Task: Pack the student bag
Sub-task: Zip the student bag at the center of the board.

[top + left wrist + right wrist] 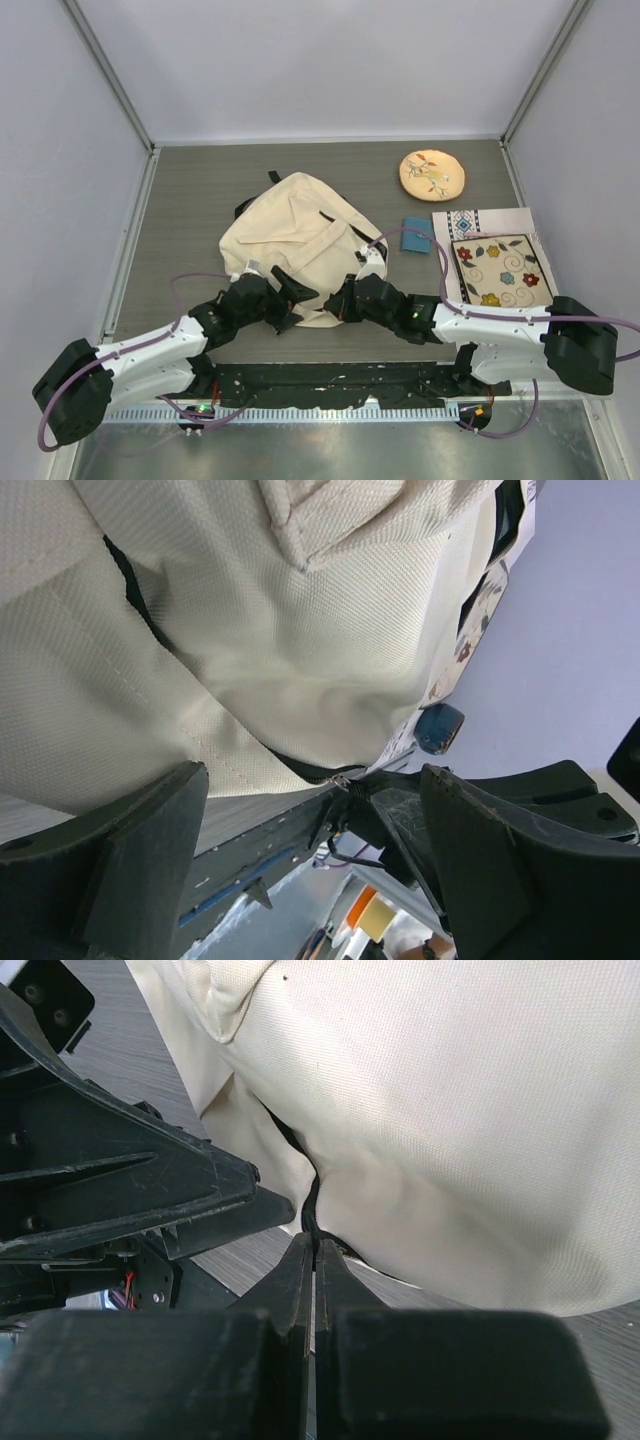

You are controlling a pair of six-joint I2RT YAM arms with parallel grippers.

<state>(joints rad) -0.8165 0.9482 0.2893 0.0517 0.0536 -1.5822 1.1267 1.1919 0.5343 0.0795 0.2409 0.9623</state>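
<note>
The large cream fabric backpack with thin black straps (295, 235) lies flat in the middle of the grey wood-grain desk (190, 200), its near edge right at both my arms. I read this as the opening step: parting the bag's mouth before anything goes in. My left gripper (310, 780) has its fingers spread wide just short of that edge, holding nothing. My right gripper (312, 1245) has its fingers pressed together where a thin black strip runs along the seam, though I cannot tell whether the strip is caught between them. Next, the left fingers should close on the cloth opposite the right. The overhead view gives the layout to the right: a small teal block (416, 236), a square floral mat (500, 270) and a round tan embroidered disc (432, 174). Only the wrist views show the dark gap at the seam.
</note>
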